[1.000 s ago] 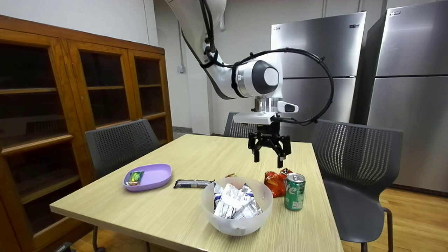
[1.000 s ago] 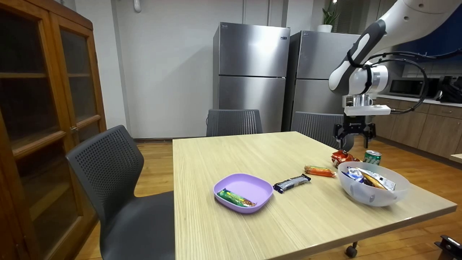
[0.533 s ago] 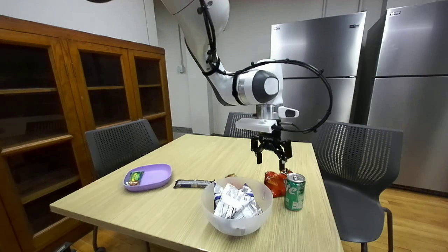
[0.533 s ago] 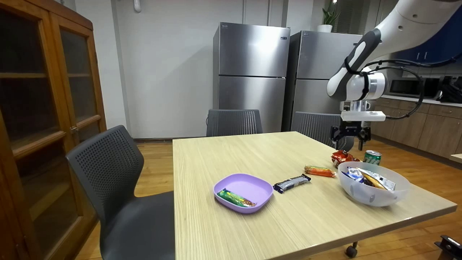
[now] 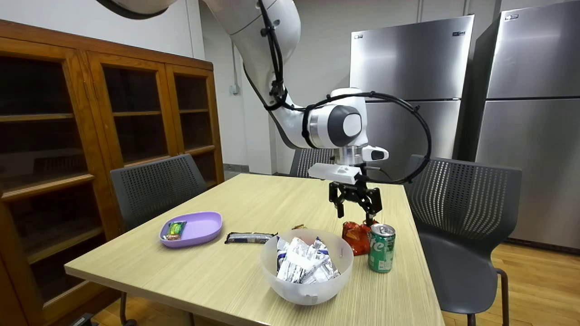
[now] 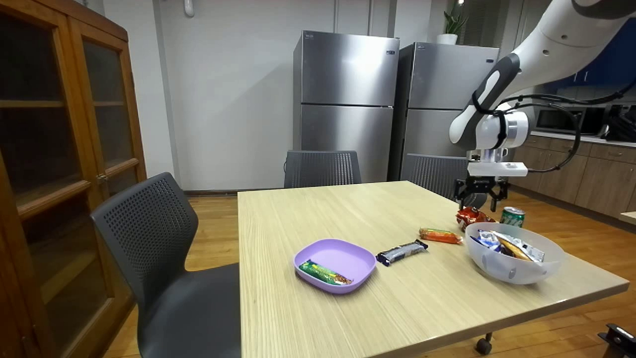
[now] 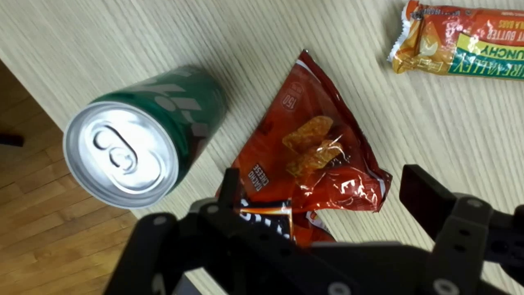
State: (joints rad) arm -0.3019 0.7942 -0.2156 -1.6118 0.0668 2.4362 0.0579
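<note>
Pale tabletop (image 7: 409,123) fills most of the wrist view; mid-frame, the red chip bag (image 7: 299,141) lies under the empty gripper (image 7: 321,182), mostly between its wide-spread fingertips.

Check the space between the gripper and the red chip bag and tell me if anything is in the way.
Nothing visible stands between the open gripper and the red chip bag. In the wrist view, the green can stands beside the bag, not over it.
</note>
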